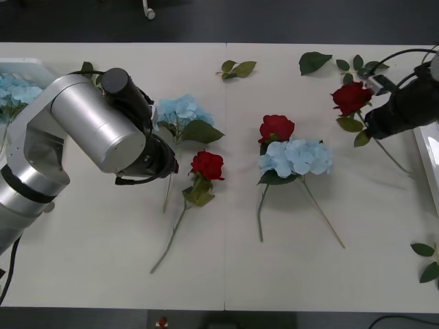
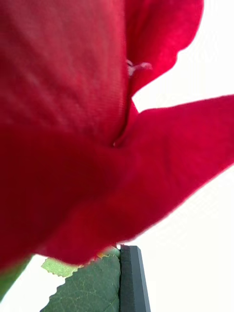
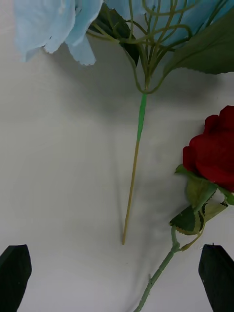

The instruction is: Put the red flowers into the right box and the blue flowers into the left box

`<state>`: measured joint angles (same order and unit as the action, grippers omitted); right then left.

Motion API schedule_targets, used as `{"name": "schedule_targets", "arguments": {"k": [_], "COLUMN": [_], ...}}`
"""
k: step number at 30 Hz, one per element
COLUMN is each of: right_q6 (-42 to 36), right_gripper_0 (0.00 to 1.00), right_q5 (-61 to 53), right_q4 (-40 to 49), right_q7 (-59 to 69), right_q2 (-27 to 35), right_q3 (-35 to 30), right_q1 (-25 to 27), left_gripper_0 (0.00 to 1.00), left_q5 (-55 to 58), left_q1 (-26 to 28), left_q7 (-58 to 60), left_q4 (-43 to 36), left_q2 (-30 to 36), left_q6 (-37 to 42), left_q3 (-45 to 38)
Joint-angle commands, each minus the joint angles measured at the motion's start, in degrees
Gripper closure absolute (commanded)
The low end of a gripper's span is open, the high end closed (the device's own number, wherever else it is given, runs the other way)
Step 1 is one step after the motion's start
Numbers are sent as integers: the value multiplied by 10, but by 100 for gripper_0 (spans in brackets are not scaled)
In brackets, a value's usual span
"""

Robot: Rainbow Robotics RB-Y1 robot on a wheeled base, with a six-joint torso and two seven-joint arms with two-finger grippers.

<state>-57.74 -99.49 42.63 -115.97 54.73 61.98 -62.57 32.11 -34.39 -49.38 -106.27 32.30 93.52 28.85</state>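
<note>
Left gripper [image 3: 117,278]: black fingers [image 3: 13,275] spread wide apart over the white table [image 1: 288,274], holding nothing; in the front view the silver arm hides it.
Below the left gripper: a blue hydrangea [image 1: 180,111] lies loose, its thin stem [image 3: 132,175] ending between the open fingers, its head pointing away from the wrist.
Beside that stem: a red rose [image 1: 207,164], head just off the gripper's right finger, its long green stem running back toward the robot.
Right gripper [image 1: 370,125]: at the table's far right, closed on the stem of a second red rose [image 1: 351,97]; in the right wrist view red petals [image 2: 97,122] press close against the lens, with one black finger [image 2: 132,280] and a green leaf [image 2: 90,287] beneath.
Held rose, axis: bloom points toward the table's middle, the stem trailing out behind the gripper toward the right box [image 1: 431,154].
Right box: white rim at the table's right edge, just beside the right gripper.
Left box: [image 1: 31,66] at the far left corner behind the left arm, blue blooms [image 1: 14,88] already in it.
Between the arms: a third rose [image 1: 276,127] touches a blue hydrangea [image 1: 296,156], both stems slanting toward the robot.
Open room: bare table lies in front of both grippers along the near edge.
Edges: loose leaf sprigs [image 1: 236,68] lie near the far edge, with more at the near right corner [image 1: 429,260].
</note>
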Motion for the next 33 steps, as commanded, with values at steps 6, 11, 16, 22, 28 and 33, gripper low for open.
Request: {"name": "schedule_targets", "arguments": {"k": [6, 11, 16, 22, 28, 33], "right_q6": [-31, -61, -60, 20, 83, 118], "right_gripper_0": [100, 100, 100, 100, 100, 100], "right_q5": [-82, -34, 28, 48, 54, 55], "right_q4": [-4, -22, -76, -169, -240, -274], "right_q7": [-29, -26, -29, -30, -26, -23], "right_q2": [146, 199, 204, 161, 121, 94], "right_q3": [-11, -10, -9, -9, -10, -11], "right_q1": [-42, -51, -47, -17, -12, -5], "left_gripper_0": [0, 0, 0, 0, 0, 0], "left_q5": [-17, -17, -15, -15, -14, -14], "left_q1": [-55, -76, -94, -96, -96, -96], "left_q7": [-85, -138, -180, -182, -179, -179], "left_q4": [113, 190, 251, 277, 284, 285], "left_q2": [-50, -61, -70, -72, -72, -75], "left_q6": [-60, -99, -124, -160, -182, -182], "left_q3": [-7, -7, -7, 29, 59, 61]}}
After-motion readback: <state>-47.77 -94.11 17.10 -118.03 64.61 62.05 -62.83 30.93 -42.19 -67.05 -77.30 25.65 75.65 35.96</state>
